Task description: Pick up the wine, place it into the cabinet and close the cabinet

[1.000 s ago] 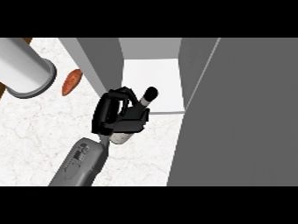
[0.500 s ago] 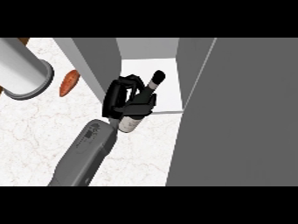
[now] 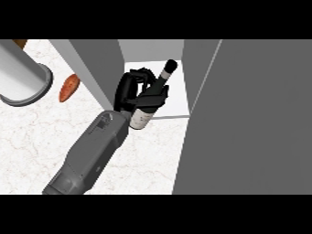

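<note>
The wine bottle [image 3: 143, 118] is dark with a pale label and lies tilted, its black neck pointing up and right into the open cabinet. Its neck sits over the cabinet's white floor [image 3: 177, 99], while its base hangs over the front lip. My left hand [image 3: 130, 87] is curled round the bottle's middle and hides only that part of the body. It sits just inside the cabinet's left wall [image 3: 96, 68]. The grey cabinet door [image 3: 266, 119] stands open at the right, filling that side of the view. My right hand does not show.
A large white cylinder [image 3: 13, 75] stands at the far left on the marble counter [image 3: 30, 146]. A small orange-brown item [image 3: 67, 87] lies between it and the cabinet wall. A strip of brown surface runs along the left edge.
My left hand has carried the bottle up and to the right, further into the cabinet opening. The neck now reaches over the cabinet floor.
</note>
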You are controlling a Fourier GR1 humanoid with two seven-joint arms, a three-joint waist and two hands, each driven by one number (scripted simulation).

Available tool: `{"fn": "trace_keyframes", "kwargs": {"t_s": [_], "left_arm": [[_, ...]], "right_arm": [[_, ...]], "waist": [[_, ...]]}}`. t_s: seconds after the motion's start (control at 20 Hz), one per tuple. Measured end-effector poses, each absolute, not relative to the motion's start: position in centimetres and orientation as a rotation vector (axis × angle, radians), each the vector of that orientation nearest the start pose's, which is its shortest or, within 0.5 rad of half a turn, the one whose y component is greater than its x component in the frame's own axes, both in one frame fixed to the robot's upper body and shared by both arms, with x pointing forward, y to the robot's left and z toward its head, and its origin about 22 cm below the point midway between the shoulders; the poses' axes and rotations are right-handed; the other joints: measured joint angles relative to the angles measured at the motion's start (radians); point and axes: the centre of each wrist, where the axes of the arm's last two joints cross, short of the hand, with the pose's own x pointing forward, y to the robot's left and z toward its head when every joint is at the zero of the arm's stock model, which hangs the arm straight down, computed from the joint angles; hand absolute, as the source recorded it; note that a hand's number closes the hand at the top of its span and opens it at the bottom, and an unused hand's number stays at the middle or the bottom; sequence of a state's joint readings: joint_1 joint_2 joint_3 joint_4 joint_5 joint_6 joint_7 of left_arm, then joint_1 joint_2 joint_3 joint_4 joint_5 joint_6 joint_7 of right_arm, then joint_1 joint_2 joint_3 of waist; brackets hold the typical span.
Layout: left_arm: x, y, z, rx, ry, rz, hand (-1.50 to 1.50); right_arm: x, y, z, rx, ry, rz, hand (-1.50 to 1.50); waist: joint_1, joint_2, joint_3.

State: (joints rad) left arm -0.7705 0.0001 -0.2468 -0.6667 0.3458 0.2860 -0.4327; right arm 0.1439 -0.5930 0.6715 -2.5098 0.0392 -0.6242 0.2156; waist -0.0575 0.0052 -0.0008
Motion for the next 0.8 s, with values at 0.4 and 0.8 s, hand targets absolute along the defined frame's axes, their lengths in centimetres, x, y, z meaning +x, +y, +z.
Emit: {"fn": "trace_keyframes", "kwargs": {"t_s": [0.4, 0.8], "left_arm": [[40.0, 9.5, 0.7, 0.007, -1.686, -0.158, 1.50], [41.2, 10.2, 0.9, 0.046, -1.641, -0.064, 1.50]], "right_arm": [[10.2, -18.1, 16.0, 0.128, -1.954, 0.198, -1.50], [9.9, -18.0, 15.6, 0.155, -1.951, 0.204, -1.50]], "waist": [[-0.017, 0.007, 0.000], [-0.038, 0.016, -0.001]]}}
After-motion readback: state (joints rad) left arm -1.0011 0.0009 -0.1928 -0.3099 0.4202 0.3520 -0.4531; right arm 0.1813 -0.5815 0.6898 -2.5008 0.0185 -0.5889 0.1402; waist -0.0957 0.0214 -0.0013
